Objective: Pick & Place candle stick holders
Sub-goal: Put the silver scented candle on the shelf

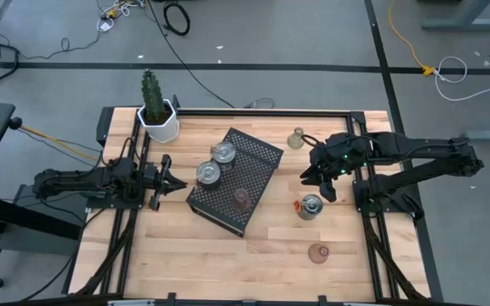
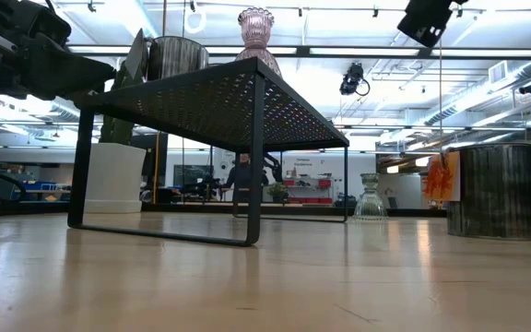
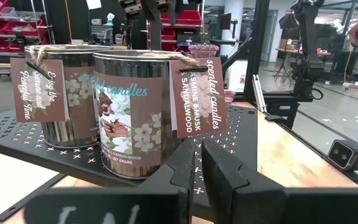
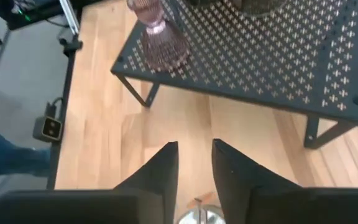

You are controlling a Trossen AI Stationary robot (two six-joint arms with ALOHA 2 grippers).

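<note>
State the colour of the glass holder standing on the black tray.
Pinkish-brown ribbed glass holder on the black tray; the right wrist view shows it best.

Robotics lab or workshop indicated: grey floor [image 1: 253,34] marked with black tape lines, loose cables [image 1: 177,17] strewn on it, red parts bins [image 3: 5,25] on far shelving, open ceiling with strip lights [image 2: 358,37].

The table [image 1: 185,246] is pale wood with a smooth, satiny grain, and on it stands a matt black perforated metal tray [image 1: 258,157]. At the left of the left wrist picture, two shiny metal tins [image 3: 126,112] carry glossy printed labels and brown paper tags [image 3: 197,96] on twine. The pink holder [image 4: 160,40] is ribbed glass.
</note>
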